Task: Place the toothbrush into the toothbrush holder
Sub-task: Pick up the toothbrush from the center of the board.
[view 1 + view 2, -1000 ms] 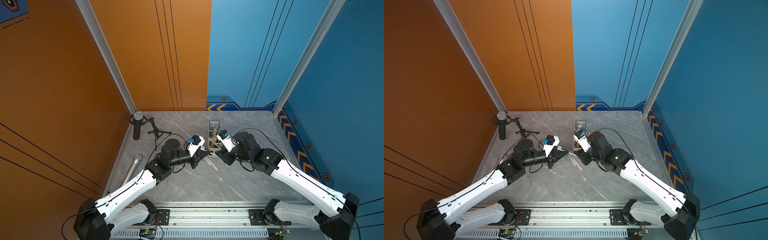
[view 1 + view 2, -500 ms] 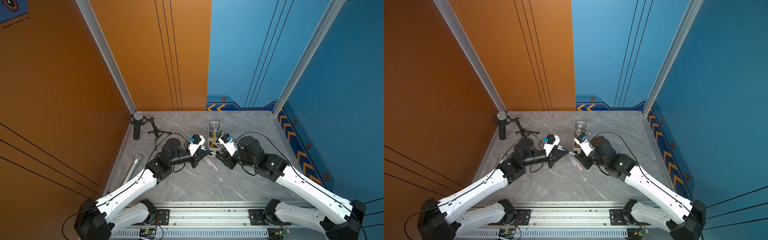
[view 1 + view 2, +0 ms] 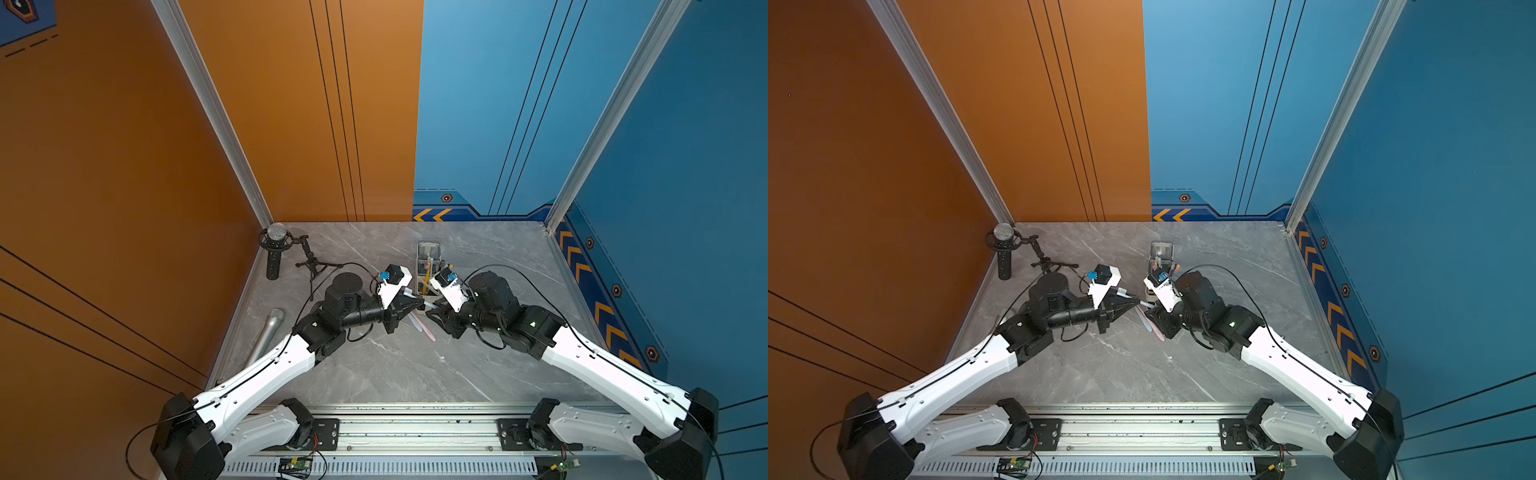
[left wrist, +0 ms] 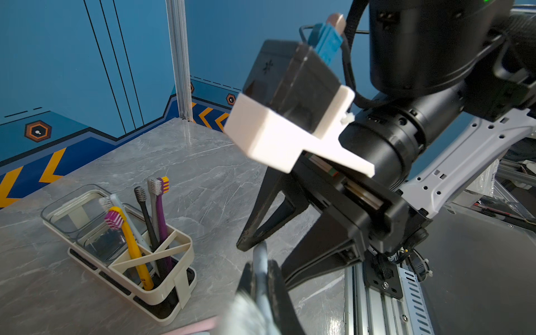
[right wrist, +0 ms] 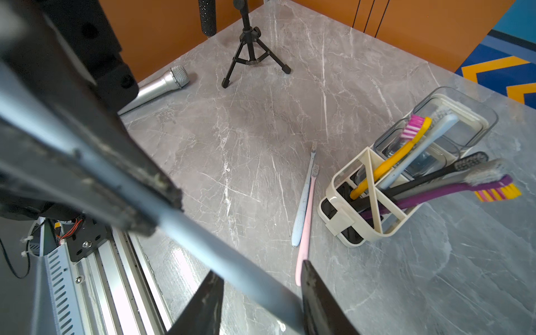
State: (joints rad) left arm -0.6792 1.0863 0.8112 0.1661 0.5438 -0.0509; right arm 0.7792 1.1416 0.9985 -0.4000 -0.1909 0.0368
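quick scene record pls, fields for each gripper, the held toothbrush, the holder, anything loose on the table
left gripper: shut on grey-blue toothbrush
right gripper: jaws apart, astride that toothbrush's handle
toothbrush holder: upright on table, five brushes standing in its divided end
loose: pale blue toothbrush and pink toothbrush, lying side by side near holder

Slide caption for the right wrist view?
The left gripper clamps the grey-blue toothbrush, handle passing between the fingers of the open right gripper; toothbrush holder beyond.
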